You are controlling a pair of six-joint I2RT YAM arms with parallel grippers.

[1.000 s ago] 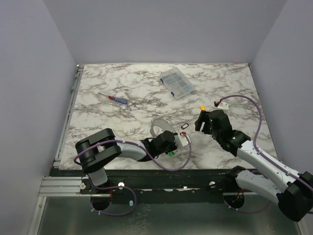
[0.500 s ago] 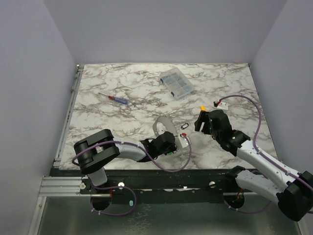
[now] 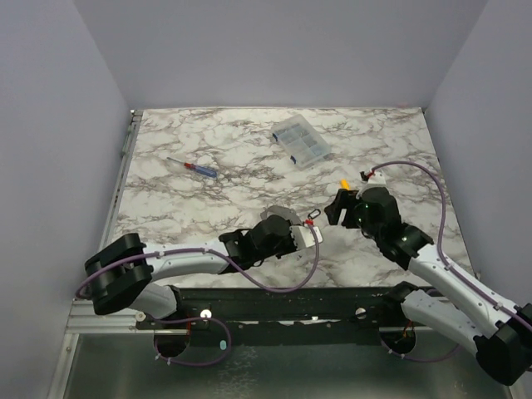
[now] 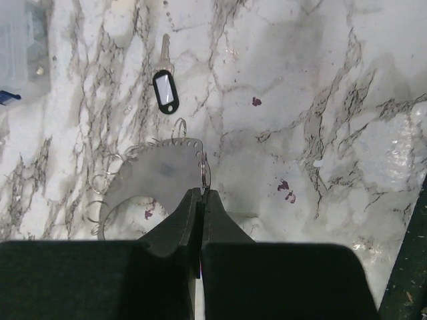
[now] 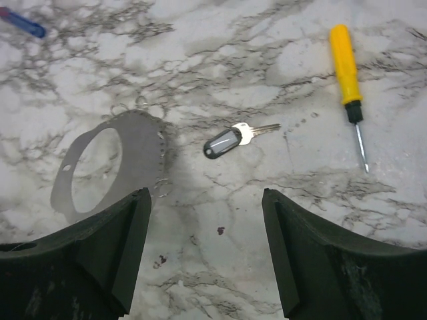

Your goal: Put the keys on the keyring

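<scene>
Left gripper [image 4: 201, 195]: jaws are pressing fully together well above the grey plate [image 4: 160, 170], tips touching a small wire ring [image 4: 206, 175]. Whether the ring is being pinched cannot be told. Right gripper [image 5: 205, 195]: jaws are standing released, hovering over the surface [image 5: 220, 40]. The key [image 5: 230, 140], black-tagged, is lying flat between the plate and the yellow-handled screwdriver [image 5: 345, 63].

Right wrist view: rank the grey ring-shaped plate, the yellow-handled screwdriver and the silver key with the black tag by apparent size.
1. grey ring-shaped plate
2. yellow-handled screwdriver
3. silver key with the black tag
</scene>
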